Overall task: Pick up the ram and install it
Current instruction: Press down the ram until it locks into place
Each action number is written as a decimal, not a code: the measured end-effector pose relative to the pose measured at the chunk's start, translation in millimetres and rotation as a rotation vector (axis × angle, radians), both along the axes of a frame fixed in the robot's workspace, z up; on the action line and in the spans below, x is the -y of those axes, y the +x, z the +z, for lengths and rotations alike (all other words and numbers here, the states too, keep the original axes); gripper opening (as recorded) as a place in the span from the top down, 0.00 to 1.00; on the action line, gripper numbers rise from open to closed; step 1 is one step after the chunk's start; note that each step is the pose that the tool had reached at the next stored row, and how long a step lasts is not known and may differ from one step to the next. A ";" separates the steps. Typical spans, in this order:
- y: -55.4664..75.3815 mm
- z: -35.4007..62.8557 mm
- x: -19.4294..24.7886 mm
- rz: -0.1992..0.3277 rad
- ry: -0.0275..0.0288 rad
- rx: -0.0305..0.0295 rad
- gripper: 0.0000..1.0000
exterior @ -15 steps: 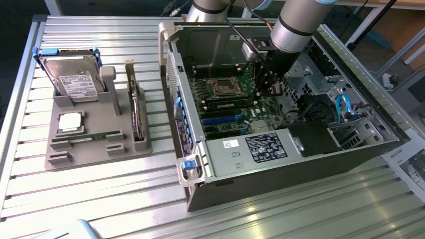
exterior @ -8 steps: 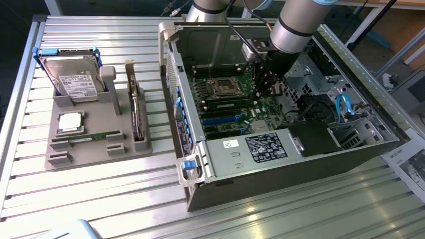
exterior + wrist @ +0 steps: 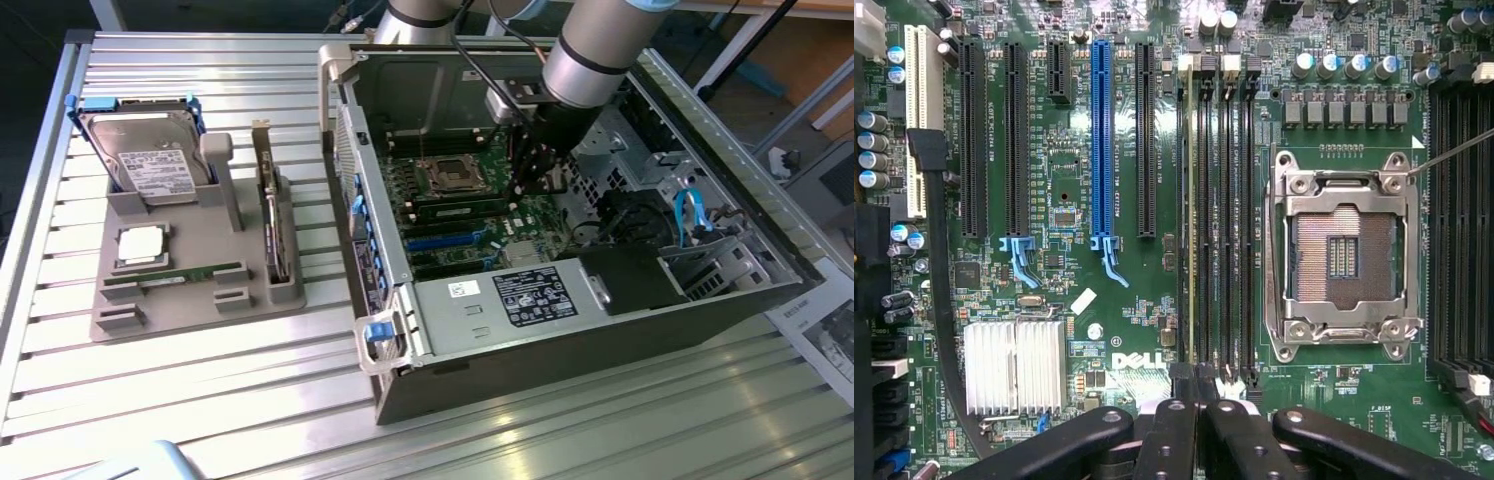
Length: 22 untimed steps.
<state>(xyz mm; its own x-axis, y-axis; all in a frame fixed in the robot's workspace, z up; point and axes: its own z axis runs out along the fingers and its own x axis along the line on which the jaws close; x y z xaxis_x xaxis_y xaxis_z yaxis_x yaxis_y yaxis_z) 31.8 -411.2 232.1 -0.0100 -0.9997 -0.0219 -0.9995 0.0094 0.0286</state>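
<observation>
A thin green ram stick (image 3: 187,272) stands on edge in the rear ram groove of the grey holder (image 3: 200,305) at the exterior view's left. My gripper (image 3: 531,175) is far from it, lowered inside the open computer case over the motherboard. In the wrist view my gripper (image 3: 1199,385) is shut, fingertips pressed together at the end of the memory slots (image 3: 1226,200) beside the empty processor socket (image 3: 1344,255). The slot in line with the fingertips carries a thin pale-green strip (image 3: 1190,200) along its length, which looks like a seated stick. Nothing shows between the fingers.
The holder also carries a hard drive (image 3: 147,160), a square silver processor (image 3: 140,245) and an upright expansion card (image 3: 274,235). The case walls (image 3: 354,150), the power supply (image 3: 534,295) and blue cables (image 3: 690,215) hem in the arm. Black and blue card slots (image 3: 1102,140) lie beside the memory slots.
</observation>
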 end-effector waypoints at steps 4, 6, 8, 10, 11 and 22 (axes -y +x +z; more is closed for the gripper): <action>0.0 -0.4 0.0 0.000 0.0002 0.0001 0.90; 0.0 -0.9 0.0 0.000 0.0002 0.0000 0.90; 0.0 -1.5 0.0 0.000 0.0002 0.0001 0.90; 0.0 -1.8 0.0 0.000 0.0000 0.0000 0.90; 0.0 -1.8 0.0 0.000 0.0002 0.0001 0.90; 0.0 8.4 0.0 0.000 0.0002 -0.0014 0.90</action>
<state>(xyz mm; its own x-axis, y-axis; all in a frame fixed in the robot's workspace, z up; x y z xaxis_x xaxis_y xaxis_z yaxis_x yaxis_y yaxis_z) 31.8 -411.1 240.6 -0.0101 -0.9997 -0.0221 -0.9995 0.0094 0.0300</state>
